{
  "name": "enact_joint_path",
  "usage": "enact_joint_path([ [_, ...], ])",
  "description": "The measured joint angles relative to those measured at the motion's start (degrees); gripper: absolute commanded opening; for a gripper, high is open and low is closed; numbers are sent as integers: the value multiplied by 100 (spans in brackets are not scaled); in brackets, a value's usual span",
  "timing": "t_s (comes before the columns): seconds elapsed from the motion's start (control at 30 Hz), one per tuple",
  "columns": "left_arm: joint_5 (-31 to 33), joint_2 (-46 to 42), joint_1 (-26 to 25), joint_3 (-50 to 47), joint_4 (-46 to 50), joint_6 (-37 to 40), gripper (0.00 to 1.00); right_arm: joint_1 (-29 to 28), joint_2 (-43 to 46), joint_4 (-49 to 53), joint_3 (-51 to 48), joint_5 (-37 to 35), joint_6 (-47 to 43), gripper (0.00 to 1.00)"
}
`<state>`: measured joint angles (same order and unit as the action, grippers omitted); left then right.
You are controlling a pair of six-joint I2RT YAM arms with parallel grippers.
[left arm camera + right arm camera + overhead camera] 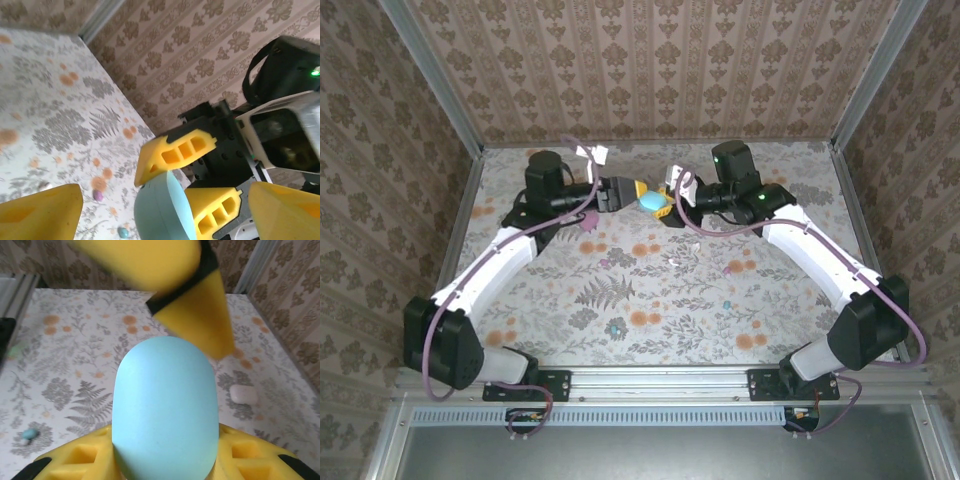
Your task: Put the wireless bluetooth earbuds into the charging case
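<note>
- Overhead: right gripper [666,207] clamped on the pale-blue pebble-shaped plastic charging case [650,199], raised; left gripper [628,190] fingers spread apart beside it.
- Left wrist: tiny pink plastic earbud [98,195] and tiny teal plastic earbud [122,231] lie on the floral table [50,100], well apart from the case.
- Right wrist: smooth case, one grip; it may slip or twist.
</note>
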<state>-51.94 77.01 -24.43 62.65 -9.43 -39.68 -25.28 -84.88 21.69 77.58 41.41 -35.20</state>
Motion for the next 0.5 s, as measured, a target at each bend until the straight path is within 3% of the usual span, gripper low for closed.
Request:
enact_joint_path([
  [0.23, -140, -848, 236, -380, -107, 2155, 92, 247, 0, 413, 267, 717, 669, 32],
  [0.37, -433, -1086, 188, -737, -107, 3510, 84, 317, 0, 479, 348, 979, 892, 32],
  [0.5, -623, -907, 70, -739, -83, 4129, 77, 315, 0, 579, 348, 1143, 999, 32],
])
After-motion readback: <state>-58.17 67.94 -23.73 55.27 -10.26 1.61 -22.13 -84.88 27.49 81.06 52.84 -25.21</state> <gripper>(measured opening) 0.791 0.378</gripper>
